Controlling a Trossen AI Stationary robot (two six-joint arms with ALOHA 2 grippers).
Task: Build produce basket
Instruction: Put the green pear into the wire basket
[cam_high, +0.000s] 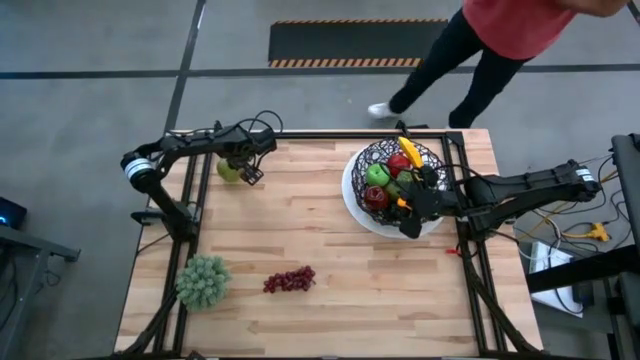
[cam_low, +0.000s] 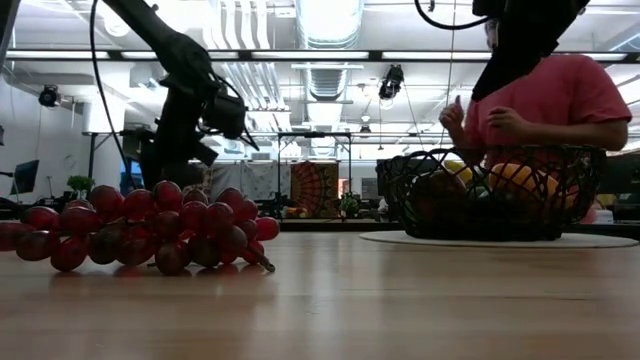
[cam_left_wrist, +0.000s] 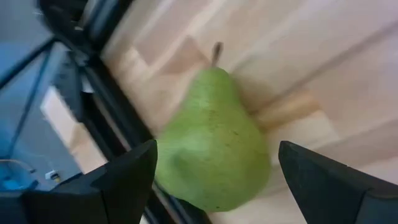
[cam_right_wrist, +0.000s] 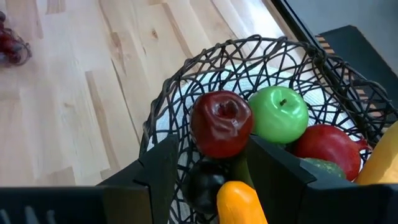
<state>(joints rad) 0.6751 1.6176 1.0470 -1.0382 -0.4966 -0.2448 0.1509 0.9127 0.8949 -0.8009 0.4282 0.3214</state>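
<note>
The left tool (cam_high: 243, 166) hangs over the far left corner of the pale wooden plank table (cam_high: 320, 290), its two dark fingers (cam_left_wrist: 118, 180) standing wide apart on both sides of a smooth green pear with a short brown stem (cam_left_wrist: 214, 140). The pear lies on its side close to the table edge, and nothing clamps it yet; the fingers seem placed like this so they can close across its thick belly, which is the widest and safest part to grip. Its skin looks waxy and finely speckled, so it may slip if it is pinched near the narrow neck.

The right tool (cam_high: 412, 205) is at the near side of the round basket of black irregular wire mesh on a white plate (cam_high: 352, 190), which stands at the far right of the table. Its fingers are partly apart and I see something orange held between them. Inside the basket are a glossy dark red apple (cam_right_wrist: 221, 123), a shiny green apple (cam_right_wrist: 278, 114), an orange carrot (cam_right_wrist: 241, 202) and a yellow banana (cam_high: 409, 152).

A bunch of round dark red grapes (cam_high: 289, 280) and a frilly pale-green leafy bunch (cam_high: 203, 281) lie near the front of the table, outside the basket. A person in a red shirt (cam_high: 510, 25) stands behind the table.
</note>
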